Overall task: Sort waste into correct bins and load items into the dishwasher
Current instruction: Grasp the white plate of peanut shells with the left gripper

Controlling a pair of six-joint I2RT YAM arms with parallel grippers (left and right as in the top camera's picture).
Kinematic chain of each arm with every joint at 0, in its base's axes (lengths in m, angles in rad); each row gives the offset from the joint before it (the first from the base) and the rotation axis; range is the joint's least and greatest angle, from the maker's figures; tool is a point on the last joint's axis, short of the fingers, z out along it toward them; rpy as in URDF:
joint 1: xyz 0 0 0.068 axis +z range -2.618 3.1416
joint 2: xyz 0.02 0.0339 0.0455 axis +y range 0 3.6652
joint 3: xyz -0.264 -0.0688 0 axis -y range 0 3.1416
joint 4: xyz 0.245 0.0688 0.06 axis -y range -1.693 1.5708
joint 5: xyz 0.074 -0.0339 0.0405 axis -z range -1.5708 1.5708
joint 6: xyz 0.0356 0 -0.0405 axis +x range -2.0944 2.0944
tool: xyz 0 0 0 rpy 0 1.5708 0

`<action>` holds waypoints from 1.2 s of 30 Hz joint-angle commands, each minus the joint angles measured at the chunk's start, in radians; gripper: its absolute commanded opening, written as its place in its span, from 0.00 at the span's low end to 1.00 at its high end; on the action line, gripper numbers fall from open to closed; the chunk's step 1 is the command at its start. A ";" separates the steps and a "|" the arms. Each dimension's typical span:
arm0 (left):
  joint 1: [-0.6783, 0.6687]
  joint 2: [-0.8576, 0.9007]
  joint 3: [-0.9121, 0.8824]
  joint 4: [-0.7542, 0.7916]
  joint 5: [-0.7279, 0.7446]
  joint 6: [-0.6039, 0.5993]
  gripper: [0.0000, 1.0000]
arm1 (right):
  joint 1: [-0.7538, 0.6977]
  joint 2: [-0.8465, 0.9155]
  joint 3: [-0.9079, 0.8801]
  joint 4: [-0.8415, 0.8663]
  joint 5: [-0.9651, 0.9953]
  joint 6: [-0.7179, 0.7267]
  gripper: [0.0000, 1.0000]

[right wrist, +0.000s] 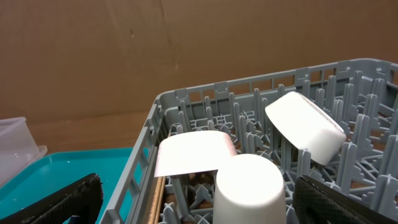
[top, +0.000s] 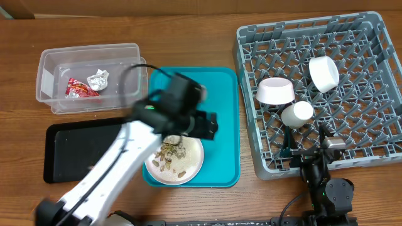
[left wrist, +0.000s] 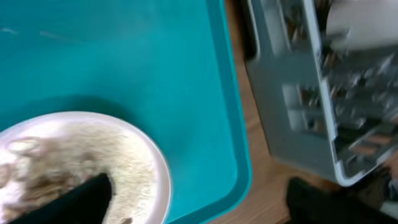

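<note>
A white plate (top: 182, 164) with food scraps sits at the front of the teal tray (top: 220, 94). My left gripper (top: 206, 125) hovers open and empty over the tray just past the plate. In the left wrist view one finger is over the plate (left wrist: 134, 158) and the other beyond the tray's edge (left wrist: 239, 180), with the gripper (left wrist: 199, 188) spread wide. The grey dish rack (top: 251, 47) holds two white bowls (top: 275, 91) (top: 324, 73) and a white cup (top: 297, 114). My right gripper (top: 306, 144) is open at the rack's front edge, the cup (right wrist: 249, 186) just ahead of its fingers (right wrist: 199, 198).
A clear plastic bin (top: 47, 69) at the back left holds a red wrapper (top: 80, 89) and crumpled foil (top: 98, 78). A shallow black tray (top: 69, 147) lies left of the teal one, partly under my left arm. Brown cardboard backs the table.
</note>
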 commanded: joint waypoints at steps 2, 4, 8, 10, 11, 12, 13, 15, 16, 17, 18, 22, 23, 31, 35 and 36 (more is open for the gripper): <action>-0.117 0.117 0.012 -0.039 -0.194 -0.027 0.80 | -0.003 -0.011 -0.010 0.008 -0.001 0.004 1.00; -0.166 0.174 0.012 -0.059 -0.258 -0.027 0.79 | -0.003 -0.011 -0.010 0.008 0.000 0.004 1.00; -0.240 0.283 0.012 -0.068 -0.329 -0.026 0.75 | -0.003 -0.011 -0.010 0.008 0.000 0.004 1.00; -0.256 0.320 0.012 -0.067 -0.341 -0.026 0.69 | -0.003 -0.011 -0.010 0.008 0.000 0.004 1.00; -0.261 0.335 0.012 -0.066 -0.344 -0.026 0.67 | -0.003 -0.011 -0.010 0.008 -0.001 0.004 1.00; -0.262 0.349 0.012 -0.066 -0.346 -0.026 0.65 | -0.003 -0.011 -0.010 0.008 -0.001 0.004 1.00; -0.262 0.362 0.012 -0.066 -0.352 -0.026 0.59 | -0.003 -0.011 -0.010 0.008 -0.001 0.004 1.00; -0.262 0.385 0.012 -0.064 -0.368 -0.026 0.50 | -0.003 -0.011 -0.010 0.008 0.000 0.004 1.00; -0.262 0.396 0.012 -0.061 -0.370 -0.026 0.49 | -0.003 -0.011 -0.010 0.008 -0.001 0.004 1.00; -0.262 0.404 0.011 -0.057 -0.370 -0.026 0.49 | -0.003 -0.011 -0.010 0.008 -0.001 0.004 1.00; -0.262 0.412 0.011 -0.053 -0.370 -0.025 0.48 | -0.003 -0.011 -0.010 0.008 -0.001 0.004 1.00; -0.262 0.428 0.011 -0.037 -0.370 -0.018 0.42 | -0.003 -0.011 -0.010 0.008 -0.001 0.004 1.00; -0.262 0.428 0.011 -0.028 -0.370 -0.005 0.41 | -0.003 -0.011 -0.010 0.008 -0.001 0.004 1.00; -0.266 0.428 0.011 0.057 -0.370 0.131 0.29 | -0.003 -0.011 -0.010 0.008 -0.001 0.004 1.00; -0.267 0.428 0.011 0.069 -0.413 0.183 0.28 | -0.003 -0.011 -0.010 0.008 -0.001 0.004 1.00; -0.267 0.428 0.011 0.068 -0.446 0.183 0.27 | -0.003 -0.011 -0.010 0.008 -0.001 0.004 1.00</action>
